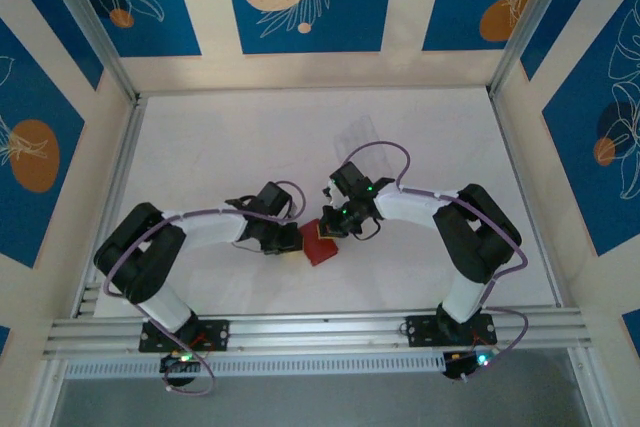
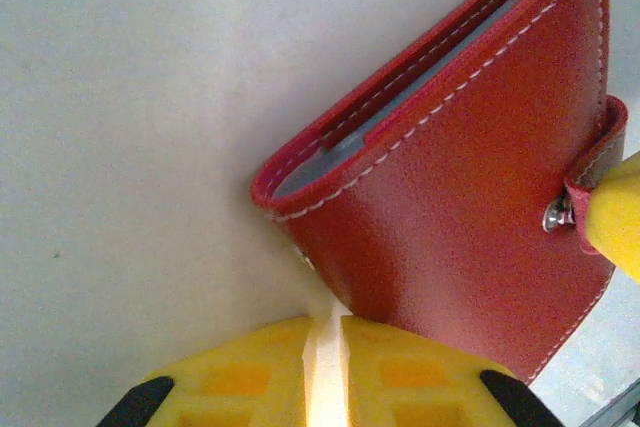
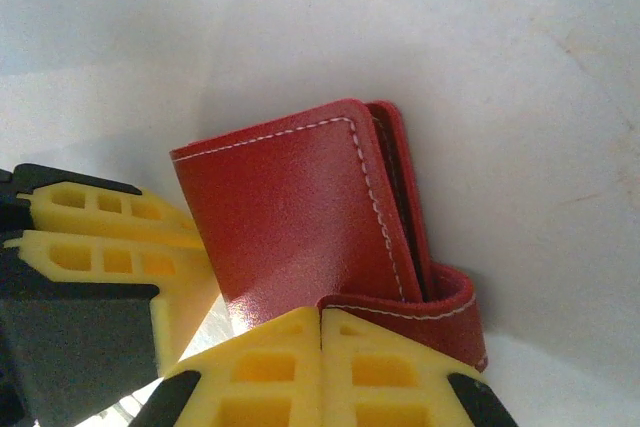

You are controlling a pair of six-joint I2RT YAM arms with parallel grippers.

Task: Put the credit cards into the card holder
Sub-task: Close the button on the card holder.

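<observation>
Wallet (image 2: 450,217) lying folded on surface (image 2: 130,97); I am pressing my shut right end effector (image 3: 320,322) at its tab (image 3: 410,305), left end effector (image 2: 322,325) nearly shut at its corner, grasp unclear, so I am risking skidding it away instead of opening it.

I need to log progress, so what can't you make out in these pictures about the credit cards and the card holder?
- Left wrist view: the card holder is folded nearly shut; its cover hides whether cards are inside.
- Right wrist view: the right end effector hides whether the tab is pinched.
- Top view: the left end effector overlaps the card holder, which is too small for detail.
</observation>
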